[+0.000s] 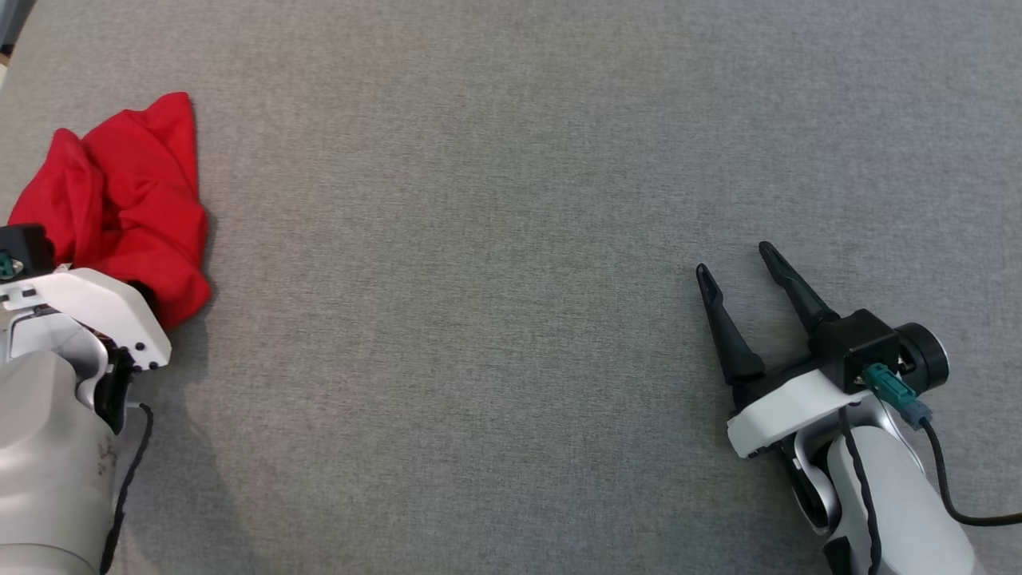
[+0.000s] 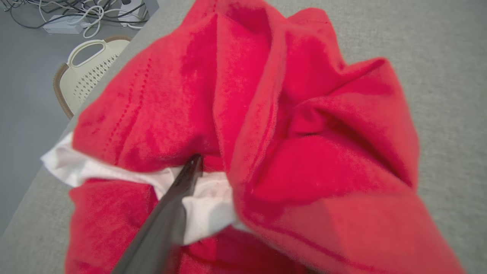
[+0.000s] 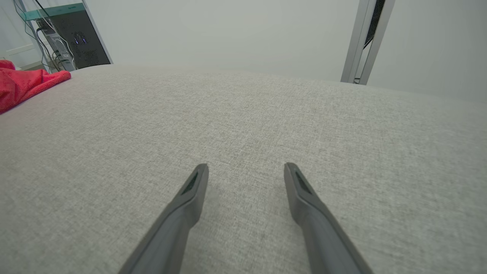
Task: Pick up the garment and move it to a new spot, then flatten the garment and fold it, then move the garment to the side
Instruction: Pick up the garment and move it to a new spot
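Garment [image 1: 128,200]: red with a white part, bunched at the far left edge of the grey table [image 1: 479,239].
Left claw [image 1: 132,291]: buried in the cloth. One finger [image 2: 179,198] pokes into a fold and the other is hidden, so its grip cannot be told.
Right claw [image 1: 734,262]: spread wide and empty, well apart from the garment.

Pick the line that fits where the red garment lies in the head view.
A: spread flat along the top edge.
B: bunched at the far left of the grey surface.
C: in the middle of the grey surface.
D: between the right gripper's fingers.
B: the garment sits crumpled at the left edge of the grey surface, well apart from the open right gripper.
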`<state>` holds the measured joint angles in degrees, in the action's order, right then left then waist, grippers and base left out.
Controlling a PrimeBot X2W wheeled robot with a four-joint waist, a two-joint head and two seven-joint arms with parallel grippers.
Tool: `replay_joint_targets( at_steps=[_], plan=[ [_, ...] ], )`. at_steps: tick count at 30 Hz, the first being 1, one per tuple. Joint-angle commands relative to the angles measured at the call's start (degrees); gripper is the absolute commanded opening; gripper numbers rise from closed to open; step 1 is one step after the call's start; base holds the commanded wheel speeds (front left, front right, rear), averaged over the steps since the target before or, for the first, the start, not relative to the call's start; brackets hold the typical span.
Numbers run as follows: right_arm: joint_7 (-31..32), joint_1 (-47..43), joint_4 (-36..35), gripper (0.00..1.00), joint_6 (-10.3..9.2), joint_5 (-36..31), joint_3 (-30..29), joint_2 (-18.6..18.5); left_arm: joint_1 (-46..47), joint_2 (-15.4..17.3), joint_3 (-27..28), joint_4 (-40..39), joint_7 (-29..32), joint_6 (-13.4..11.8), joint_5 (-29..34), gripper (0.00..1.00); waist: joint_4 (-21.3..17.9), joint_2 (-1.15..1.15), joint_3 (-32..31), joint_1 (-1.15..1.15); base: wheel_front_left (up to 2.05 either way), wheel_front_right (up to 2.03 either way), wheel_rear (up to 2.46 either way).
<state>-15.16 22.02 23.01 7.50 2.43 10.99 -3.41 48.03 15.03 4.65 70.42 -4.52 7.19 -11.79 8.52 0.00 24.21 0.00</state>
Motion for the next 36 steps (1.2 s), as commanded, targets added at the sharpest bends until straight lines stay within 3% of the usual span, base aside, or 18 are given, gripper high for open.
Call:
replay_joint_targets(
  at_steps=[1,10,17,29,36],
  plan=[
    [0.0,-0.1,0.5,1.0,-0.01,-0.4,-0.6,-0.6,-0.1,-0.9,-0.3,1.5,1.6,0.3,-0.5,0.0,-0.8,0.0,0.6,0.0,0.0,0.0,0.0],
    [0.0,-0.4,0.0,1.0,-0.01,0.8,-0.7,0.1,3.0,0.5,-2.0,1.2,-0.6,0.4,-0.6,0.0,-2.2,0.0,-1.4,0.0,0.0,0.0,0.0],
    [0.0,-1.6,0.3,1.0,-0.01,2.4,-0.6,0.3,5.5,-2.1,-7.4,-2.4,-4.8,0.3,-2.0,0.0,-4.0,0.0,-5.2,0.0,0.0,0.0,0.0],
    [0.0,-4.3,0.3,1.0,-0.01,6.7,-0.7,0.4,3.2,-10.3,-24.0,-9.7,-8.0,0.3,-8.4,0.0,-11.0,0.0,-9.5,0.0,0.0,0.0,0.0],
    [0.0,-5.9,0.3,1.0,-0.01,7.3,-2.2,0.4,-0.7,-11.9,-36.9,-15.1,-8.0,0.3,-14.1,0.0,-15.8,0.0,-11.5,0.0,0.0,0.0,0.0]
  ],
)
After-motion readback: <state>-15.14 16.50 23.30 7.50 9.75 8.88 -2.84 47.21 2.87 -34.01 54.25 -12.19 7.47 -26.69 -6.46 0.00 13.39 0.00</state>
